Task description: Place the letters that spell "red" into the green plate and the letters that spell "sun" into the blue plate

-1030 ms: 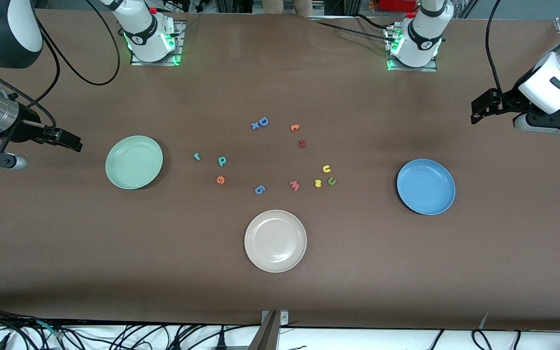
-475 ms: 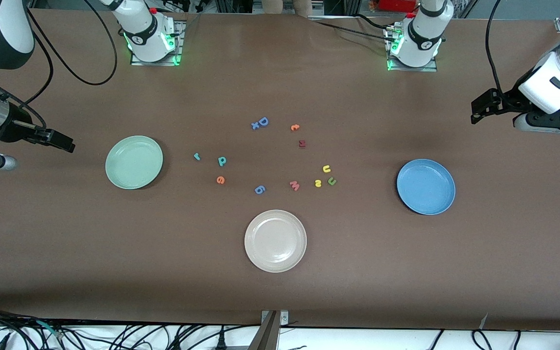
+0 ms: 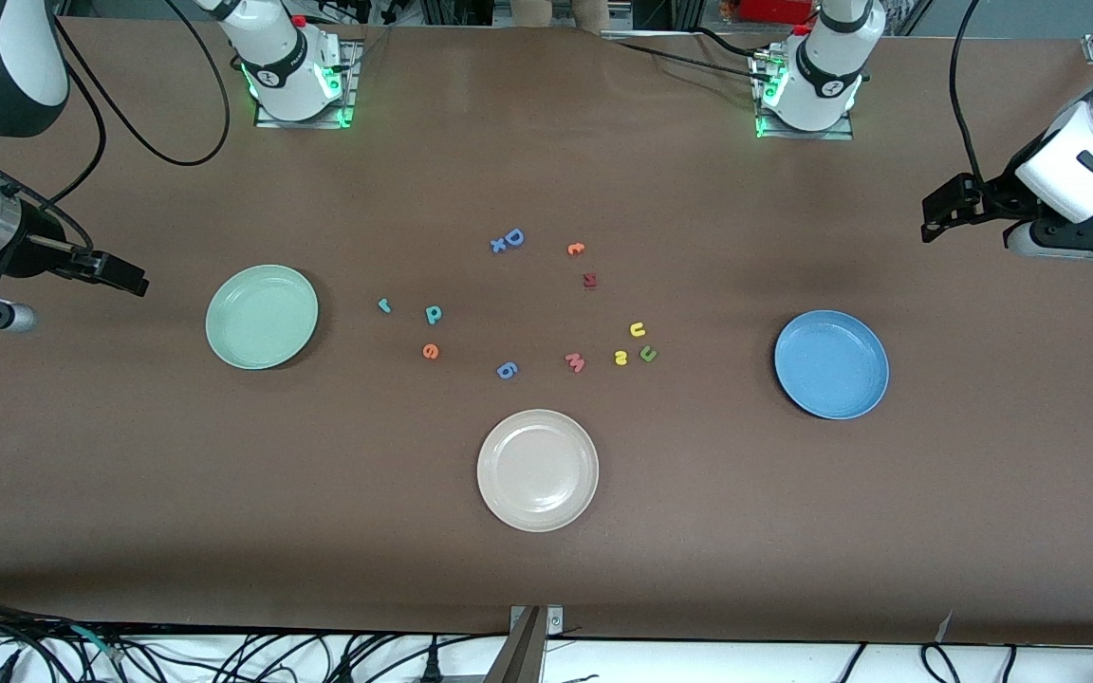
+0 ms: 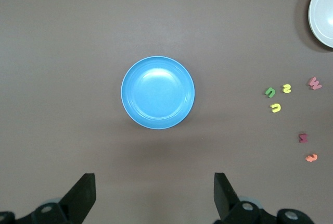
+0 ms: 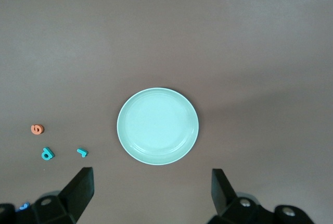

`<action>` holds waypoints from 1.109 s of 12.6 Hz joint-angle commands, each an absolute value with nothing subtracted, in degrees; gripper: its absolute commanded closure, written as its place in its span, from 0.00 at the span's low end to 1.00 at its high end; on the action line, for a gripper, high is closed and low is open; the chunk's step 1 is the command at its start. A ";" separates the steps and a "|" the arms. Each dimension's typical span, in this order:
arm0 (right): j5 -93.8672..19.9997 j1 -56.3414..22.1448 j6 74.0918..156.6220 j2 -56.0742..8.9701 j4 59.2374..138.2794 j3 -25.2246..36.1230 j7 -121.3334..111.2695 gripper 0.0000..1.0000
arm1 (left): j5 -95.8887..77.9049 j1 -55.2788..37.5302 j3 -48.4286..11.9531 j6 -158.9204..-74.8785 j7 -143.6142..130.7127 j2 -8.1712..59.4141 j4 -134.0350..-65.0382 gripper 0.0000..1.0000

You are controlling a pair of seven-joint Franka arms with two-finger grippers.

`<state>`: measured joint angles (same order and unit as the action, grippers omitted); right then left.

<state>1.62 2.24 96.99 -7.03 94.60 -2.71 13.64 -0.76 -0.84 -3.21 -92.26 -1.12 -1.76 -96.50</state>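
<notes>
Since the earlier frames, the right pincer (image 3: 124, 273) has drawn back toward its own end of the desk, away from the green plate, while the left pincer (image 3: 935, 209) has barely shifted; no letter or plate has moved.

Largest is the broad brown desk (image 3: 546, 569). Both white arms wait raised at opposite ends of it, each pincer released with fingers spread wide and holding nothing. The right pincer hangs over bare desk beside the round pale mint-green plate (image 3: 262, 316), and the left pincer hangs over bare desk near the round mid-blue plate (image 3: 831, 364).

Both those plates are empty, as is a round cream-white plate (image 3: 537, 470) that lies between them and nearest to the front camera.

Small foam letters lie scattered mid-desk. A big blue "D" (image 3: 511, 238) lies farthest from the front camera, with an orange letter (image 3: 576, 249) and a dark red letter (image 3: 589, 280) near it. Toward the green plate lie a thin teal "r" (image 3: 384, 305), a teal "d" (image 3: 433, 314) and an orange "e" (image 3: 430, 352). A blue letter (image 3: 507, 370) and a pink "m" (image 3: 575, 361) lie nearest the cream plate. Toward the blue plate cluster a yellow "u" (image 3: 638, 329), a yellow "s" (image 3: 620, 358) and an olive-green "n" (image 3: 647, 354).
</notes>
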 commanded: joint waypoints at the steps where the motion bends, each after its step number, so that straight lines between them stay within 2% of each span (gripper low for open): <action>1: 2.02 2.37 97.39 -6.07 95.62 -2.72 13.53 0.00 | -1.41 -1.23 -3.25 -91.23 -1.05 -0.88 -96.06 0.00; 9: 2.02 2.29 97.03 -5.98 95.71 -2.99 14.24 0.00 | -2.11 -1.76 -10.62 -91.93 -1.41 5.70 -95.98 0.00; 14: 1.93 2.11 97.29 -6.15 96.41 -3.25 14.50 0.00 | -2.29 -1.76 -18.35 -98.32 -10.16 14.22 -96.59 0.00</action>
<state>1.62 2.17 96.97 -7.02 94.70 -2.78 13.69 -0.83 -2.00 -15.60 -95.75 -6.10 10.74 -97.16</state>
